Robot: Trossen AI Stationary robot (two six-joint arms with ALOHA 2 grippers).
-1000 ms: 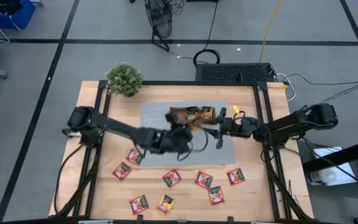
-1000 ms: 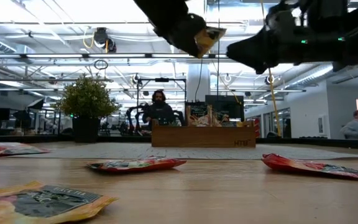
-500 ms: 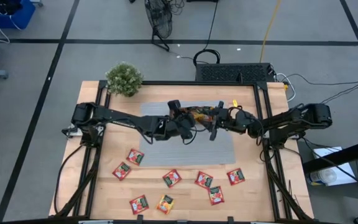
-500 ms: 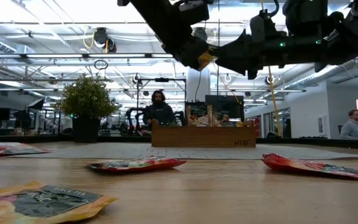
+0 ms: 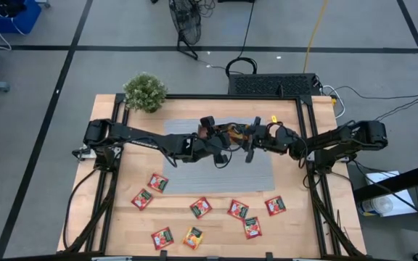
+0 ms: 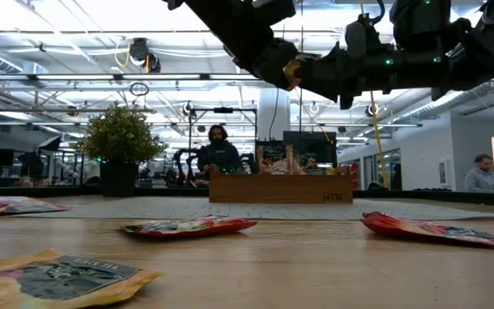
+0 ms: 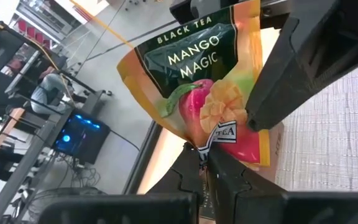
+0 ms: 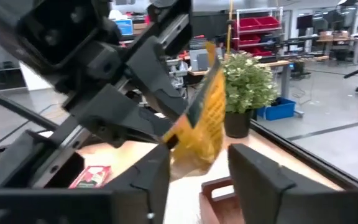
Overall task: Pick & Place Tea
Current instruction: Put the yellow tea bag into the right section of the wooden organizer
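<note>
An orange-yellow tea packet point(image 7: 210, 81) marked mango is up in the air over the grey mat point(image 5: 194, 174), with my left gripper point(image 7: 205, 155) shut on it. In the high view my left gripper point(image 5: 225, 141) is beside the brown wooden tray point(image 6: 281, 187), which the arms mostly hide from above. My right gripper point(image 8: 197, 180) comes from the table's right, open, with one finger on either side of the packet point(image 8: 201, 124). Several red packets and one orange packet point(image 5: 193, 237) lie flat on the near half of the table. My left gripper pinches the packet's lower corner point(image 7: 205, 144), beside the small tea label, between its two fingers. The packet stands up from the fingertips, tilted, clear of mat and tray. My right gripper's fingers point(image 7: 291, 68) flank the packet's upper part; I cannot tell whether they touch it.
A potted plant point(image 5: 145, 91) stands at the table's far left corner. Loose packets point(image 5: 200, 207) are scattered between the mat and the near edge. People sit in the room beyond the table in the low view.
My left gripper has carried the packet from over the mat's middle toward the far edge and the right, up to the tray. My right gripper has come toward the table's left, and the packet now sits between its fingers.
</note>
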